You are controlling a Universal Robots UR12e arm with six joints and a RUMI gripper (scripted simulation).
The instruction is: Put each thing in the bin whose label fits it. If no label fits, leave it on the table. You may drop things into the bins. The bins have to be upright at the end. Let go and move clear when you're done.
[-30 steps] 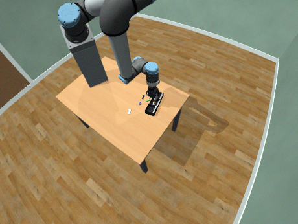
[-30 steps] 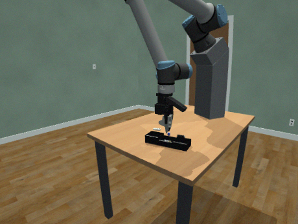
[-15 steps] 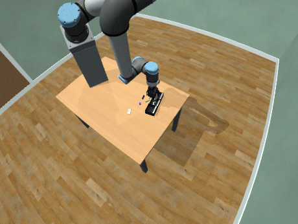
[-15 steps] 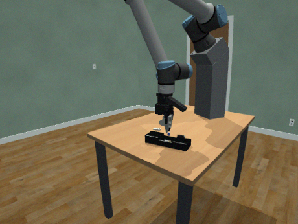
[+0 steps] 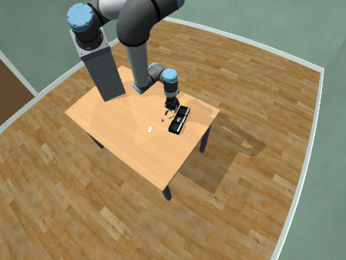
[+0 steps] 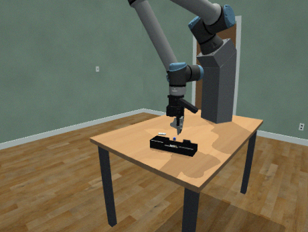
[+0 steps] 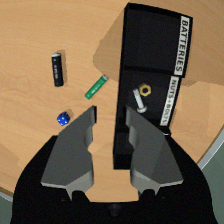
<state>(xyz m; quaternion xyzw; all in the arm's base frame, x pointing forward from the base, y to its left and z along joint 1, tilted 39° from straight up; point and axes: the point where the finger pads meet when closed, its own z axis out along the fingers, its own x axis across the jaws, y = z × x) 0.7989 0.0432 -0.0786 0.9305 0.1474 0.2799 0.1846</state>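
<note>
The gripper point(image 5: 174, 112) point(image 6: 179, 133) point(image 7: 109, 107) is released: its fingers stand a little apart, nothing between them. It points down beside the bins point(image 5: 174, 131) point(image 6: 161, 146) point(image 7: 121, 75), presumably a working position between loose goods and labelled compartments.

The nut point(image 7: 145, 90) and bolt point(image 7: 140, 101) lie in the compartment marked for nuts and bolts; correctly sorted. The battery compartment point(image 7: 154, 41) shows no battery inside. The green battery point(image 5: 171, 117) point(image 7: 96, 87) lies slantwise on the table just beside the bins, and the black battery point(image 5: 166, 112) point(image 7: 57, 70) lies farther out. Both qualify for that compartment and remain outstanding. A narrow, partly closed grip would suit such slim bodies, though they could roll if nudged.

The blue die point(image 5: 162, 120) point(image 6: 174, 138) point(image 7: 63, 118) sits on the table, as does a small white piece point(image 5: 150, 129) point(image 6: 162, 133), kind not determinable. The third compartment's label is covered by a finger; whether either item belongs there cannot be told. The bins stand upright, as required.

The table point(image 5: 113, 109) point(image 6: 134, 137) point(image 7: 30, 30) is pale wood on dark legs, crossed by the arm's shadow. Beyond are a plank floor point(image 5: 75, 188) point(image 6: 60, 174), green walls point(image 5: 210, 11) point(image 6: 50, 50) and a brown door point(image 5: 11, 86) point(image 6: 231, 37).

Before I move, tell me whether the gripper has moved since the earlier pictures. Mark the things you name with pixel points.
Yes: in the top and exterior views, the gripper point(image 5: 171, 112) point(image 6: 179, 133) point(image 7: 109, 107) has shifted toward the grey pedestal point(image 5: 105, 79) point(image 6: 217, 90).
</note>
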